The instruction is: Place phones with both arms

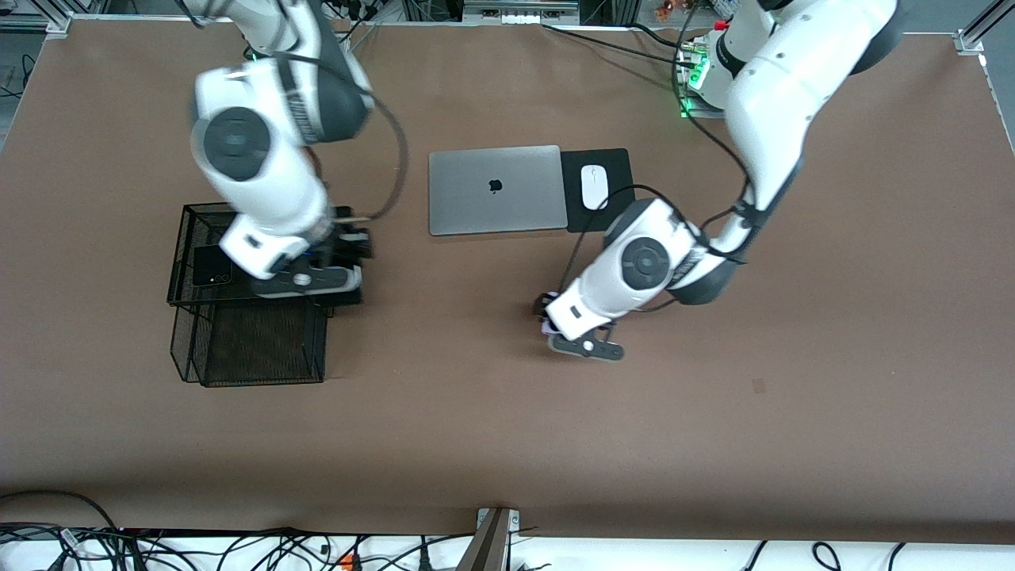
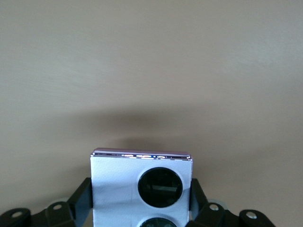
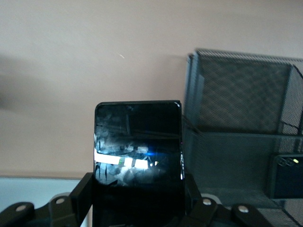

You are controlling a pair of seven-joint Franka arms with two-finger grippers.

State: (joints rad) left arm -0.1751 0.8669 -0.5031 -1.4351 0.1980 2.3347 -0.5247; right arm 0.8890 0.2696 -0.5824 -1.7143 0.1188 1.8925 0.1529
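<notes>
My left gripper [image 1: 549,314] hangs low over bare table between the laptop and the front camera, shut on a lilac-white phone [image 2: 118,187] with round black lenses. Its black fingers [image 2: 83,196] press the phone's two sides. My right gripper [image 1: 353,242] is beside the upper tier of a black mesh rack [image 1: 186,238], at its laptop-side edge. It is shut on a glossy black phone [image 3: 137,142] that sticks out past the fingers [image 3: 81,191]. Another black phone [image 1: 211,266] lies flat on the rack's upper tier, partly hidden under the right arm.
The rack's lower mesh tray [image 1: 262,349] juts out toward the front camera. A closed silver laptop [image 1: 496,189] lies mid-table with a white mouse [image 1: 594,186] on a black pad [image 1: 620,162] beside it. Cables run along the table's near edge.
</notes>
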